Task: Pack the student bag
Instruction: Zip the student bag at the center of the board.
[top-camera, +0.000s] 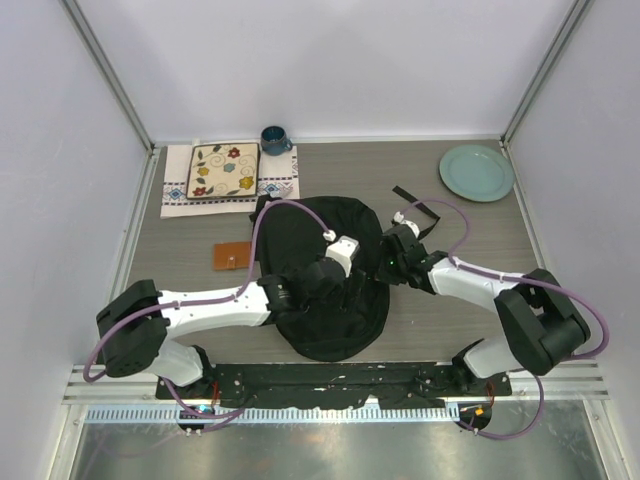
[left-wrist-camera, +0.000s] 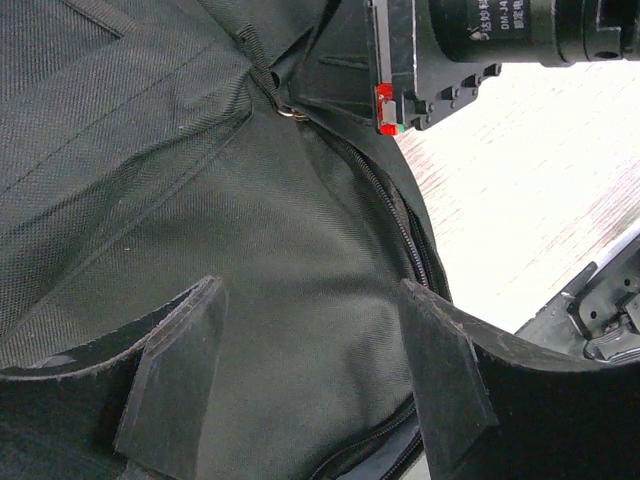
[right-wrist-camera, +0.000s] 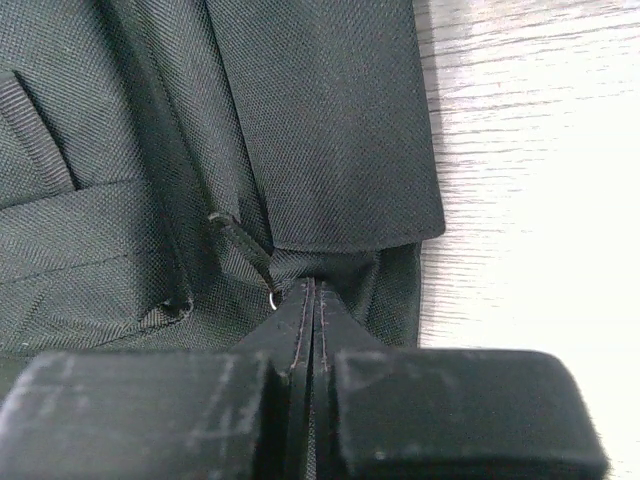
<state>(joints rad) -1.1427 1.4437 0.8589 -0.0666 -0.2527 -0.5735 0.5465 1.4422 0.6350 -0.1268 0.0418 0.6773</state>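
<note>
Lettering on the right arm's housing (left-wrist-camera: 520, 25) was too small to read. The black backpack (top-camera: 335, 330) lay mid-desk (top-camera: 480, 290) between the arms. The left gripper (left-wrist-camera: 310, 370) hung spread apart over its fabric. The right gripper (right-wrist-camera: 310, 320) was pinched together on the fabric beside a zipper ring (right-wrist-camera: 272, 297). Behind sat a floral tray (top-camera: 223, 172), blue mug (top-camera: 274, 139) and green plate (top-camera: 477, 172). A brown wallet (top-camera: 232, 257) lay just left.

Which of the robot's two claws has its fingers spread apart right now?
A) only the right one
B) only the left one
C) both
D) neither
B: the left gripper shows its two fingers standing well apart over the student bag, while the right gripper has its fingers pressed together beside the bag's zipper ring.
</note>
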